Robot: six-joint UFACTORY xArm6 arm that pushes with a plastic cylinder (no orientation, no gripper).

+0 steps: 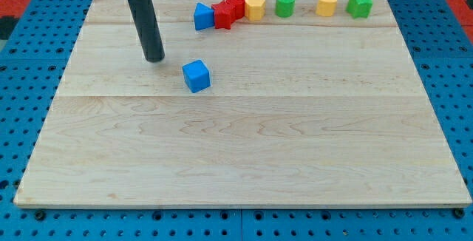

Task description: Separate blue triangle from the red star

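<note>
While the blue triangle (203, 16) sits touching the red star (224, 15) at the tabletop's (244, 160) far edge, my tip (155, 58), a bare rod with no hand and holding nothing, stands nearer, left of the blue cube (196, 76).

A blue cube (196, 76) sits alone on the wooden board (244, 152), left of centre and well apart from the far row. Along the far edge, from left to right, stand a red block (236, 4) of unclear shape, a yellow block (255, 7) touching it, a green cylinder (285, 4), another yellow block (326, 4) and a green star (360, 4). A blue pegboard surface (29, 63) surrounds the board.
</note>
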